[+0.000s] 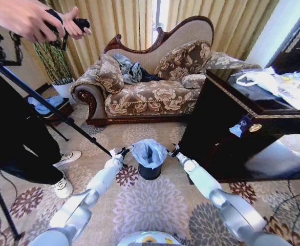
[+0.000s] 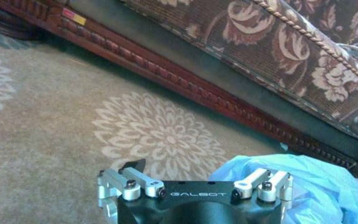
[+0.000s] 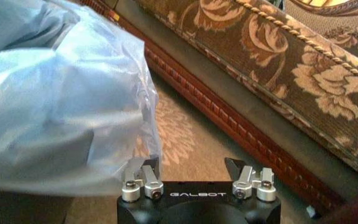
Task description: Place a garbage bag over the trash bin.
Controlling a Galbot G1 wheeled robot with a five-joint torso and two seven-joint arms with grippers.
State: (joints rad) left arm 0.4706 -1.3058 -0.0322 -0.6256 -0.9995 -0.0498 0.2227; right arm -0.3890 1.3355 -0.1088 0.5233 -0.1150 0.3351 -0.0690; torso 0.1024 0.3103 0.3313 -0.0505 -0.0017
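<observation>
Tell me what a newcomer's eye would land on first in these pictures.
First, the pale blue garbage bag billowing over the small black trash bin on the flowered carpet, in front of the ornate sofa. Next, the left gripper and right gripper flanking it, one on each side, both open. At the upper left, a person's hands hold a dark device above a tripod.

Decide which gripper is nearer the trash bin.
Roughly equal. The left gripper and right gripper flank the trash bin, beside the garbage bag.
</observation>
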